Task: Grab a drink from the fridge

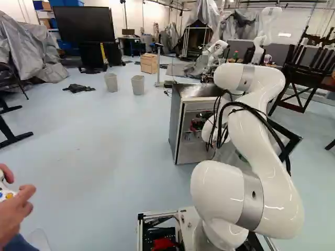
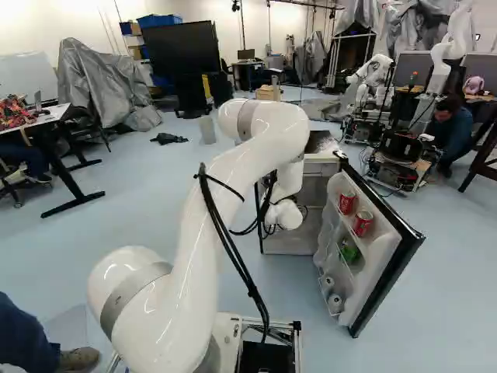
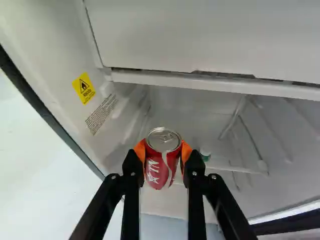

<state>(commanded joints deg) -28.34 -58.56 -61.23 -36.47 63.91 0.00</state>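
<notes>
In the open front of a small fridge [image 1: 176, 123], straight ahead of me, a black gripper [image 1: 199, 123] on a white robot arm [image 1: 261, 138] has hold of a red drink can [image 3: 163, 160]. Its two fingers stand apart by just the can's width, their orange pads [image 3: 139, 150] pressed to it from opposite sides. The can is gripped below its silver lid, the pull tab visible on top. I cannot tell how deep inside it sits.

Beyond the can is the pale interior, with a small green-capped item [image 3: 205, 154] farther in. A white compartment [image 3: 200, 40] crosses above, and a yellow warning label [image 3: 83, 88] marks the side wall.

The fridge door [image 2: 388, 272] hangs wide open, at the right of the right base view. Its racks hold two red cans [image 2: 363, 222] side by side, a green item [image 2: 349, 251] below them, and two pale cans [image 2: 335, 303] lowest. Farther back, two grey bins [image 1: 137, 84] stand on the blue-grey floor [image 1: 104, 141].
</notes>
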